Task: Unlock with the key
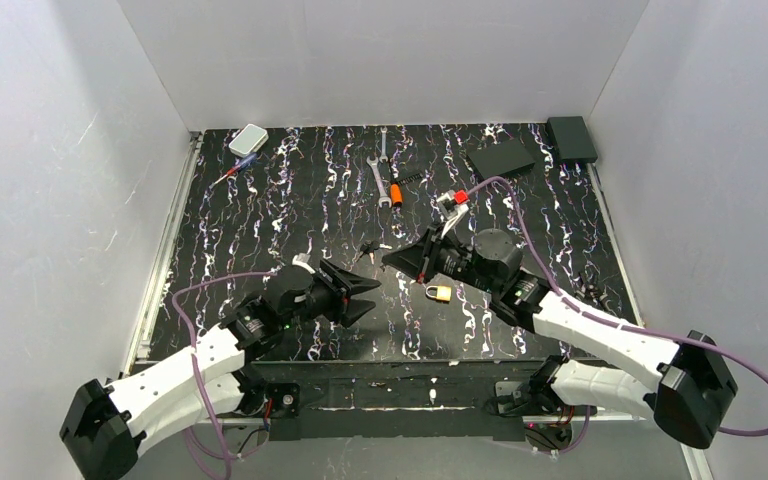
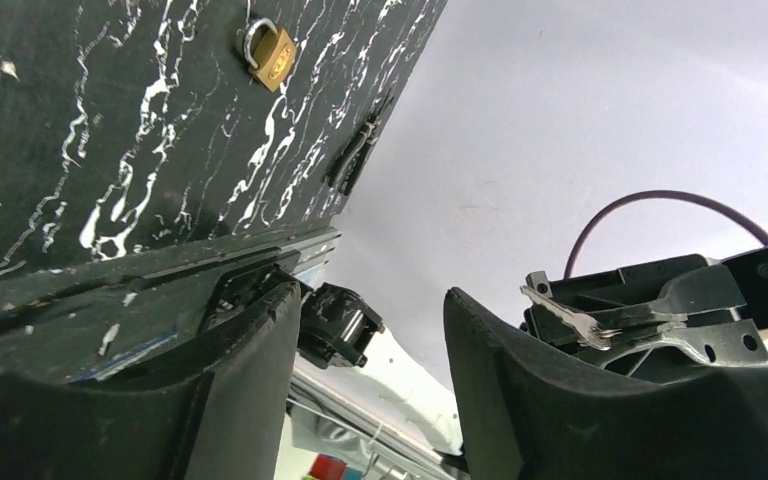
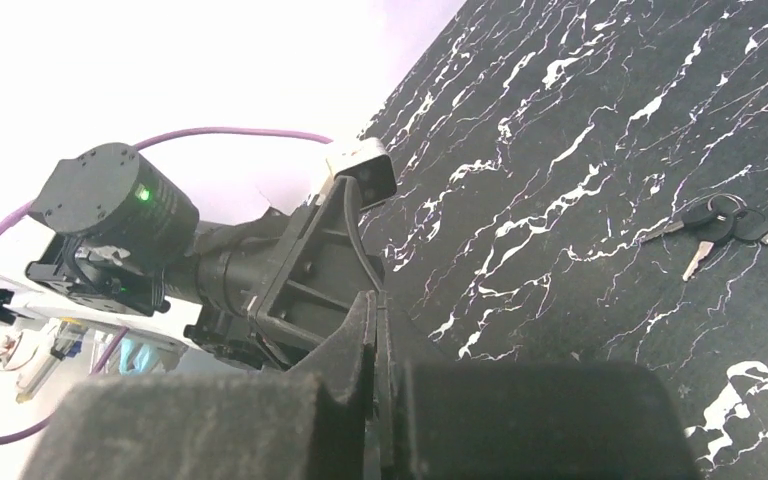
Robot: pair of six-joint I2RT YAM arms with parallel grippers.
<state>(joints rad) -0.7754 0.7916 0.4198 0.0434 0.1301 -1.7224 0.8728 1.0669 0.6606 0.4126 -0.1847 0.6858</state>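
A small brass padlock [image 1: 440,292] lies on the dark marbled table, just below my right wrist; it also shows in the left wrist view [image 2: 268,54]. My right gripper [image 1: 393,258] points left and is shut on a silvery key [image 2: 566,316], whose blade sticks out of the fingers [image 3: 365,320]. My left gripper [image 1: 372,297] is open and empty, facing the right gripper, with its fingertips [image 2: 282,296] off the table. A bunch of dark-headed keys [image 3: 720,222] lies on the table [image 1: 365,250] between the two grippers, a little further back.
Silver wrenches [image 1: 376,172] and an orange-handled tool [image 1: 396,193] lie at the back centre. A white box [image 1: 248,138] and a screwdriver [image 1: 228,174] are at the back left. Two black boxes [image 1: 500,158] [image 1: 571,138] are at the back right.
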